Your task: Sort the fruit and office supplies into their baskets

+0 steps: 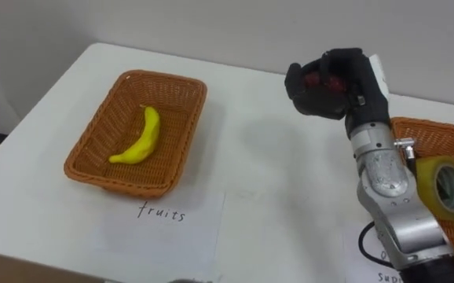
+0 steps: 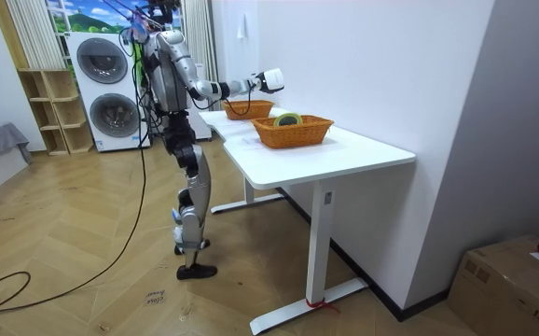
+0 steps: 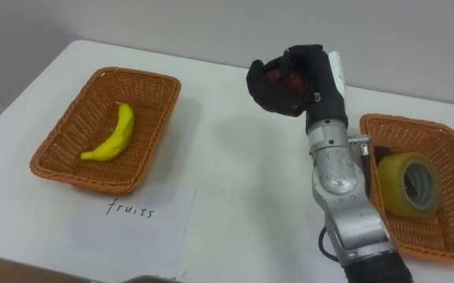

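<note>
Red shows between the curled dark fingers of the right hand [image 1: 333, 82]: a small red thing [image 1: 321, 80], most likely a fruit, though too much of it is covered to say which. The hand is closed round it and holds it in the air above the table [image 1: 258, 157], between the 2 baskets and nearer the back edge.

By its size it should be light, and if it is round it may roll, so I would let it go low inside the basket, not drop it from height. The grip wraps it on all sides, which suits something this small. A real fruit would bruise under a hard squeeze. Whether it is real or a model cannot be told.

On the robot's left the wicker fruit basket [image 1: 164, 77] holds 1 banana [image 1: 142, 137], with room beside it. A handwritten paper sheet [image 1: 164, 224] lies just in front of the basket. On the right, the supplies basket [image 1: 439, 126] holds a yellowish tape roll [image 1: 441, 187].

The table is white, smooth and bare between the baskets, so a dropped fruit could roll away.

In the room view the robot stands at the table's long side, arm stretched over it, on a wooden floor [image 2: 83, 233] with 2 stacked washing machines [image 2: 106, 89] behind and a cardboard box [image 2: 507, 285] by the wall.
</note>
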Controlling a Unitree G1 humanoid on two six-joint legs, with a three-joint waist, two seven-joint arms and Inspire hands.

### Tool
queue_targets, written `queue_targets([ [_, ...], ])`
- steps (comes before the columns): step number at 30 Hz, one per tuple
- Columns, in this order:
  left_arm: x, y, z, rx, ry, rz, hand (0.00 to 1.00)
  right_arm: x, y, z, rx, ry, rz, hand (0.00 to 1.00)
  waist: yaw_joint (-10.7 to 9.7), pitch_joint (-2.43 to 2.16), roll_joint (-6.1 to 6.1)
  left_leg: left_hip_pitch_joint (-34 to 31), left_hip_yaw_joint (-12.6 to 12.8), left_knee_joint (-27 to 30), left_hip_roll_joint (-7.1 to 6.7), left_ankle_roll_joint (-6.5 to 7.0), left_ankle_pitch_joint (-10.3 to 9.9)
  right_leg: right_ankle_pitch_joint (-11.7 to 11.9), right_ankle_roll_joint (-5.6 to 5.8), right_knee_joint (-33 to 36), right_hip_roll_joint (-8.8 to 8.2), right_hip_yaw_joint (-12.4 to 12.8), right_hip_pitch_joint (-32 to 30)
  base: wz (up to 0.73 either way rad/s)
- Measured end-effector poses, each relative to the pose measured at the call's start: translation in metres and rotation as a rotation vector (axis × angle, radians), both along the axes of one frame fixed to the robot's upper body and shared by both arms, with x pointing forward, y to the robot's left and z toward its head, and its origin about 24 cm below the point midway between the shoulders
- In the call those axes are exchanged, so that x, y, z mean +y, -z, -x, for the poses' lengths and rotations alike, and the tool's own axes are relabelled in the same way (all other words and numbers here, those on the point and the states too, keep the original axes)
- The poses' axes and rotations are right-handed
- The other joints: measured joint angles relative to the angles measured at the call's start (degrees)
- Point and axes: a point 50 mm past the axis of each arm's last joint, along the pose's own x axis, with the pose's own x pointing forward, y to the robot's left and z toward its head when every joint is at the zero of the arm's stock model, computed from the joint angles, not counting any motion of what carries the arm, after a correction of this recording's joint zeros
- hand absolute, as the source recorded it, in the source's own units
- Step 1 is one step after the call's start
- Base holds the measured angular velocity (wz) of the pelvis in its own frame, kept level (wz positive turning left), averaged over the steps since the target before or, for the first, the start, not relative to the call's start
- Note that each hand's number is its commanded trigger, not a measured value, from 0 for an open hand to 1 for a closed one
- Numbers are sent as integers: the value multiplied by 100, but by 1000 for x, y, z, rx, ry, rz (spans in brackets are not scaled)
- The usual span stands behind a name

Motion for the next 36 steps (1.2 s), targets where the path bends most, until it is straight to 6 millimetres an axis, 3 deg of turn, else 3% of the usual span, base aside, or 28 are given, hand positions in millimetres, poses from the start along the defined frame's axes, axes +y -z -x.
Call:
queue_targets([
  [6, 1, 0, 0, 4, -6, 26, 0, 1, -3, 0, -19, -1, 47, 100, 32, 6, 37, -96, -63, 70, -48, 1, 2, -4, 4, -1, -23, -88, -31, 6],
  [9, 1, -1, -2, 3, 13, 36, 0, 4, -11, -2, -49, -10, 44, 100, 136, -19, 5, -97, -100, 83, -55, 5, 4, -12, 12, 1, -45, -154, -15, 6],
  [15, 1, 0, -2, 14, 18, 58, 0, 11, -30, -12, -114, -30, 42, 100, 311, -7, 22, -60, -250, 65, -76, 13, 4, -28, 38, -6, -61, -271, 85, 13],
  [26, 3, 0, 11, 59, -19, 61, 0, 10, -28, -13, -83, -25, 43, 100, 675, -28, -13, -165, -636, 88, -171, 9, 14, -64, 90, -11, -78, -481, 135, 19],
  [32, 8, -3, 3, 34, -18, 34, 0, 13, -33, -18, -81, -27, 54, 100, 898, -28, -38, -200, -681, 118, -172, 9, 14, -76, 110, -12, -90, -618, 133, 9],
  [36, 9, -5, -2, 17, -16, 30, 0, 20, -32, -19, -72, -50, 65, 100, 918, -27, -39, -205, -749, 117, -173, 9, 14, -77, 111, -6, -96, -702, 153, 9],
])
